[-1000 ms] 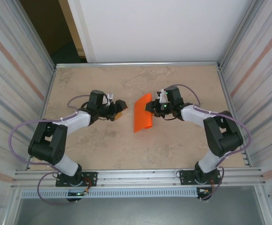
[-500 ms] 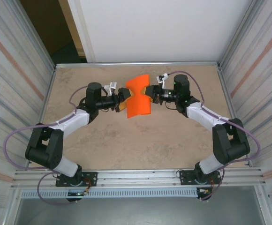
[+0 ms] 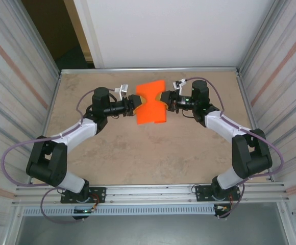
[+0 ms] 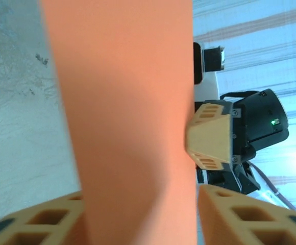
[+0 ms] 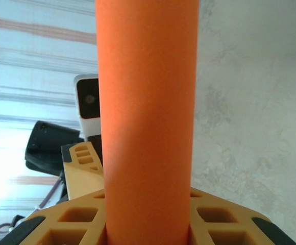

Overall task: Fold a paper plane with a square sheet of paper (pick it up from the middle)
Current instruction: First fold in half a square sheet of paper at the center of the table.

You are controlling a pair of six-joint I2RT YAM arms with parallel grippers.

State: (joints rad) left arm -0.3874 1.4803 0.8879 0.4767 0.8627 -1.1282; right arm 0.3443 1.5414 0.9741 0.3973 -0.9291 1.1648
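1. The square sheet of paper is hanging clear of the tabletop, over its far middle, between the two arms. I am counting the pick-up as done.
2. I am judging the folding as barely begun. I am seeing no sharp crease, nose or wings, so the whole dart is left to make.
3. The right gripper is working the sheet's right side. Its jaws are clamping the paper, with the fingers pressing in from both sides.
4. The left gripper is straddling the left side, with its fingers flanking the sheet. I cannot tell whether the jaws are pinching it or only sitting around it.
5. The paper is thin, bright orange, matte and unmarked. It is bowing into a soft roll and narrowing to a bow-tie waist where the jaws are meeting it.
6. The tabletop is a flat, mottled beige, stone-like surface. The fingers are tan plastic with lattice cut-outs.
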